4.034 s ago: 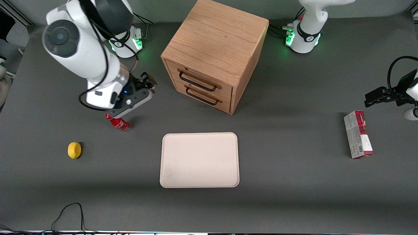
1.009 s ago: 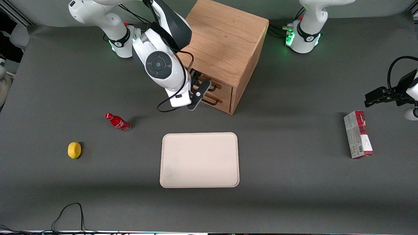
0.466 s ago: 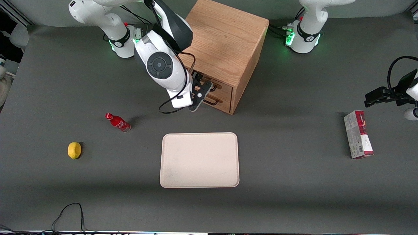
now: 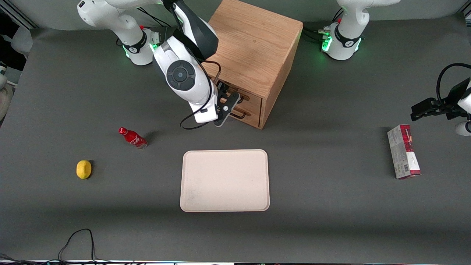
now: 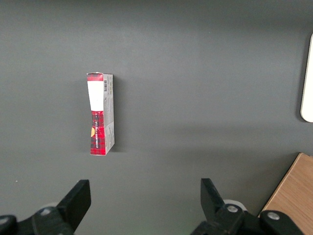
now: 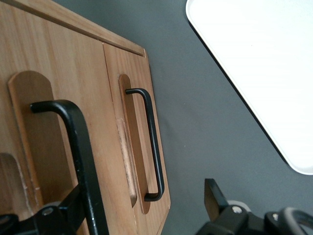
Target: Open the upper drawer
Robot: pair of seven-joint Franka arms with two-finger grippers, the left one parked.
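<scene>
The cabinet (image 4: 250, 44) stands in the upper middle of the front view, on the dark grey surface (image 4: 331, 206), turned at an angle. Its upper drawer (image 4: 251, 96) sits just under the cabinet top, flush with the front and closed, with the lower drawer (image 4: 254, 115) directly below it.

The pincer (image 4: 228, 92) is right at the drawer fronts, level with the upper drawer, and the white right arm covers most of that panel in the front view. In the right wrist view the pincer (image 6: 144, 188) is spread wide. The upper drawer's (image 6: 73, 63) black wire handle (image 6: 73, 137) runs close along the inside of one finger (image 6: 73, 205). The second finger (image 6: 212, 196) stands well apart from it, over the grey surface. The lower drawer's handle (image 6: 151, 142) lies in the gap between the two fingers, farther off.

A pale tray (image 4: 224, 180) lies in the middle of the front view, nearer the camera than the cabinet. Toward the working arm's end of the surface are a small red bottle (image 4: 132, 137) and a lemon (image 4: 84, 169). A red and grey box (image 4: 403, 151) lies toward the parked arm's end.
</scene>
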